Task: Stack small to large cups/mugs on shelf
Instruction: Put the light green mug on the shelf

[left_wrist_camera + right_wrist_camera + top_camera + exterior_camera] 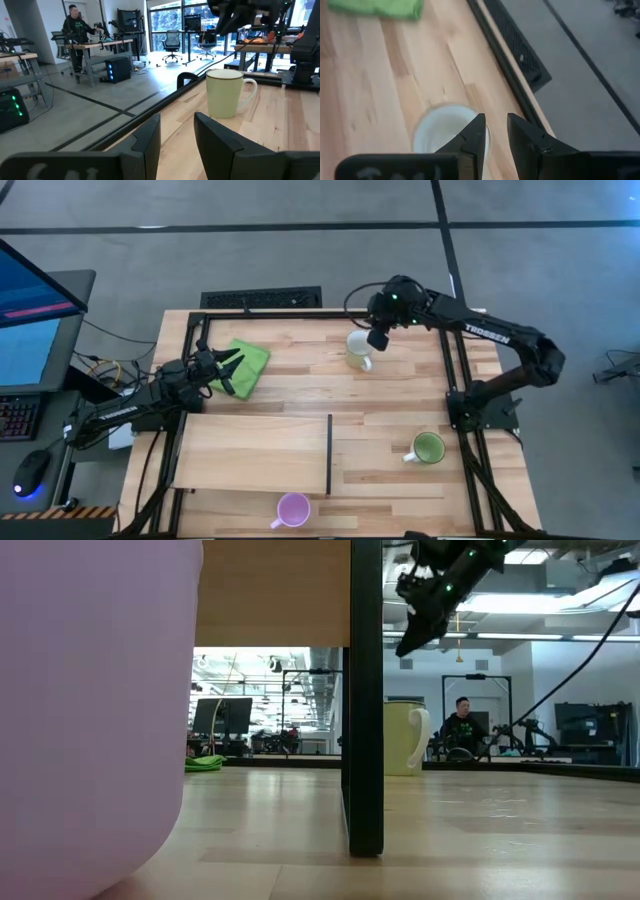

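A pale yellow-green mug (358,350) stands upright on the table at the far middle, and it also shows in the low view (404,737) and the left wrist view (225,92). My right gripper (380,336) hovers above its rim (447,107), open by a narrow gap and pointing down, clear of the mug in the low view (415,635). A green mug (428,448) stands at the right. A light purple mug (293,510) stands at the near edge. The pale shelf board (255,452) has a dark strip (329,452) on its right edge. My left gripper (226,372) is open and empty beside a green cloth (245,365).
The green cloth lies at the far left. A dark frame rail (455,370) runs along the table's right side, near the green mug. The purple mug fills the low view's left (90,710). A person (462,725) stands in the room beyond the table.
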Controlling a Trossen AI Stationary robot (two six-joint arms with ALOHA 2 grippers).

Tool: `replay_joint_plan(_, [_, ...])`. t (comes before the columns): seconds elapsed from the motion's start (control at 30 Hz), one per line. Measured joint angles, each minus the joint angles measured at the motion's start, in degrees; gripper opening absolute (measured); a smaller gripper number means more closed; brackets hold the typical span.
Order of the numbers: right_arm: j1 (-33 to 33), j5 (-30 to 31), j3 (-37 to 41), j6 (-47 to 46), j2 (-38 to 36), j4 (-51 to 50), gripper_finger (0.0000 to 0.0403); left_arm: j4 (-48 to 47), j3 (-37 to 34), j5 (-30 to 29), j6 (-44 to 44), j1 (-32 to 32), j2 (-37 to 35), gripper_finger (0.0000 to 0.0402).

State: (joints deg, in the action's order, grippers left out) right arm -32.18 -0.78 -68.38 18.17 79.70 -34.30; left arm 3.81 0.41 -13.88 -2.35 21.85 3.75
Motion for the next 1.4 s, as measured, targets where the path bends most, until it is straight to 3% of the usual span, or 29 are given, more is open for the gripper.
replay_joint_plan(0.43, [-0.92, -0.21, 0.02, 6.25, 6.19, -1.27, 0.0103, 0.00, 0.01, 0.01, -0.63, 0.00, 0.00, 0.0110])
replay_joint_plan(0.9, [-0.83, -0.63, 0.09, 6.31, 10.58, -1.11, 0.0103, -0.02, -0.01, -0.01, -0.66, 0.00, 0.00, 0.0110])
replay_joint_plan(1.4, [-0.93, -0.64, 0.09, 2.79, 10.66, -2.14, 0.0103, -0.01, 0.01, 0.01, -0.66, 0.00, 0.00, 0.0110])
